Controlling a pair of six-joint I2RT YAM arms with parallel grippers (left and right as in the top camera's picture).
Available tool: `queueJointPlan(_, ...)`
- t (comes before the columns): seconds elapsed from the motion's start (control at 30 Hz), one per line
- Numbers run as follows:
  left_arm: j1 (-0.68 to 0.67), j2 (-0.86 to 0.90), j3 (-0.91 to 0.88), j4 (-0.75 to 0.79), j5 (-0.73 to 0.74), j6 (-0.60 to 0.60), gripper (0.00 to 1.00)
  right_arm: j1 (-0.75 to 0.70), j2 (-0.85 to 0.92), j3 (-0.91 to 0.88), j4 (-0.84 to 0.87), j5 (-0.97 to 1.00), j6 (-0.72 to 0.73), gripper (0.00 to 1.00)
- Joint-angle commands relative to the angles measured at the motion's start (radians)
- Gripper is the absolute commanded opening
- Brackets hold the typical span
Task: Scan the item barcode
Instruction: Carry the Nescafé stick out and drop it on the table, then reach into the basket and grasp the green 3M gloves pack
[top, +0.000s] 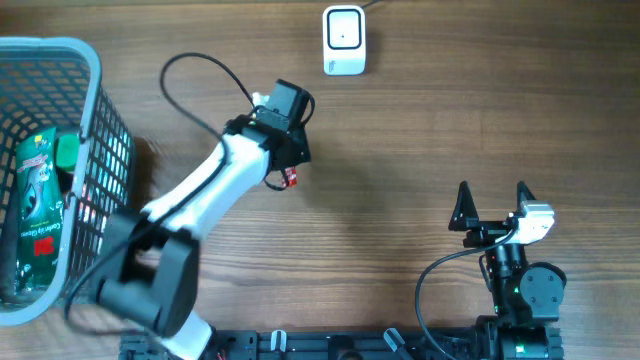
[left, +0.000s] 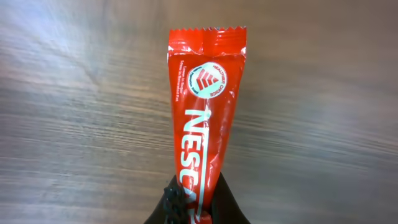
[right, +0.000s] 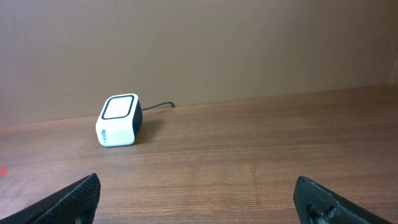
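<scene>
Table (top: 420, 130): open wood from centre out to 3 o'clock, nothing in the way. Basket (top: 108, 150) sits at 9 o'clock, its wall close to the left arm (top: 215, 180), so I'd keep the elbow from swinging that way.

Scanner (top: 343, 40) is at 12 o'clock near the far edge, window facing up and towards us, cable running off behind it. Don't overshoot past it.

Right gripper (top: 492, 205) is parked at 4 o'clock, fingers wide apart and holding nothing, well clear of the path.

Left gripper (left: 194, 202) has its fingers clamped on the lower end of the red sachet (left: 205, 112), which hangs over bare table. The scanner is at roughly 1 o'clock from it.

Step in hand, as I read it: carry the sachet to the scanner window.

- The wrist view shows only the logo side and no barcode. It's probably on the back, so roll the wrist.
- Present it flat and square above the window, then pause.
- The sachet is floppy, so move slowly and keep the free end from drooping.
</scene>
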Motion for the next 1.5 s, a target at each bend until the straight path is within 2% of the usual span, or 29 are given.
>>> queueJointPlan(0.0,-0.001,0.095,-0.006,0.007,-0.005,-0.021,0.04,0.006,0.000,-0.001,0.002,0.005,0.005,1.00)
queueJointPlan(0.03,-0.001,0.101,-0.006,0.007,-0.005,-0.017,0.06,0.006,0.000,-0.001,0.002,0.005,0.005,1.00)
queueJointPlan(0.1,-0.001,0.094,-0.006,0.011,-0.006,-0.005,0.44,0.006,0.000,-0.001,0.002,0.005,0.005,1.00)
queueJointPlan(0.17,0.000,0.069,-0.002,0.012,-0.005,0.008,0.66,0.006,0.000,-0.001,0.002,0.005,0.005,1.00)
queueJointPlan(0.2,0.000,0.048,0.006,0.009,-0.006,0.024,0.89,0.006,0.000,-0.001,0.002,0.005,0.005,1.00)
queueJointPlan(0.23,0.000,0.020,0.019,-0.002,-0.005,0.046,1.00,0.006,0.000,-0.001,0.002,0.005,0.005,1.00)
queueJointPlan(0.37,0.002,-0.129,0.102,-0.069,-0.010,0.097,1.00,0.006,0.000,-0.001,0.002,0.005,0.005,1.00)
queueJointPlan(0.57,0.090,-0.419,0.228,-0.141,-0.146,0.095,1.00,0.006,0.000,-0.001,0.002,0.005,0.005,1.00)
queueJointPlan(0.63,0.177,-0.544,0.234,-0.134,-0.179,0.089,1.00,0.006,0.000,-0.001,0.002,0.005,0.005,1.00)
queueJointPlan(0.7,0.289,-0.639,0.234,-0.138,-0.232,0.033,1.00,0.006,0.000,-0.001,0.002,0.005,0.005,1.00)
queueJointPlan(0.83,0.602,-0.733,0.233,-0.172,-0.285,-0.111,1.00,0.006,0.000,-0.001,0.002,0.005,0.005,1.00)
queueJointPlan(0.9,0.748,-0.728,0.233,-0.219,-0.285,-0.231,1.00,0.006,0.000,-0.001,0.002,0.005,0.005,1.00)
queueJointPlan(0.93,0.856,-0.707,0.232,-0.269,-0.282,-0.363,1.00,0.006,0.000,-0.001,0.002,0.005,0.005,1.00)
queueJointPlan(1.03,1.008,-0.643,0.232,-0.356,-0.259,-0.595,1.00,0.006,0.000,-0.001,0.002,0.005,0.005,1.00)
queueJointPlan(1.1,1.110,-0.547,0.232,-0.397,-0.189,-0.754,1.00,0.006,0.000,-0.001,0.002,0.005,0.005,1.00)
queueJointPlan(1.2,1.154,-0.419,0.232,-0.401,-0.123,-0.871,1.00,0.006,0.000,-0.001,0.002,0.005,0.004,0.99)
queueJointPlan(1.3,1.156,-0.263,0.232,-0.394,-0.118,-0.990,1.00,0.006,0.000,-0.001,0.002,0.005,0.005,1.00)
queueJointPlan(1.47,1.156,-0.077,0.232,-0.394,-0.045,-1.133,1.00,0.006,0.000,-0.001,0.002,0.005,0.005,1.00)
